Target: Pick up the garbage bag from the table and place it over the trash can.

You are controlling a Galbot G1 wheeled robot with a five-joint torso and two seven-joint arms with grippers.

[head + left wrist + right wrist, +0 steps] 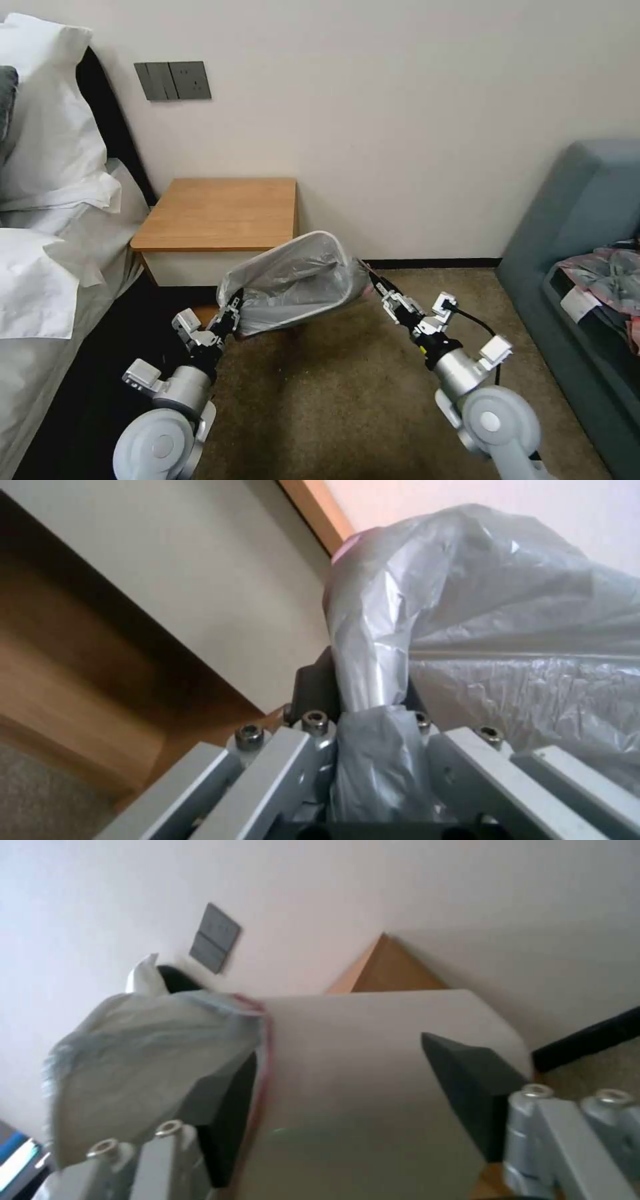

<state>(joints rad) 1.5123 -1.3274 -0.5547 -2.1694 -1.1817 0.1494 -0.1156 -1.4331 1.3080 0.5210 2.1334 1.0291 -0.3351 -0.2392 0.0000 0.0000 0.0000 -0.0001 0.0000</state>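
Note:
The trash can (331,241) hangs tilted over the carpet in front of the table (220,207), between my two grippers. The grey garbage bag (293,287) is stretched over it, wrinkled, with its pinkish-red rim (267,1040) showing in the right wrist view. My left gripper (230,320) is shut on the bag-covered edge of the can (373,680). My right gripper (375,283) is at the opposite side, open, with its dark pads (477,1085) spread on either side of the can's cream wall (360,1080). A fold of the bag (140,1060) lies beyond one of its fingers.
A bed with white pillows (47,167) runs along the left. A grey-blue sofa (580,220) stands at the right with a pink-and-grey bundle (610,277) on it. Brown carpet (333,407) lies open in front of me. A wall switch plate (172,81) is above the table.

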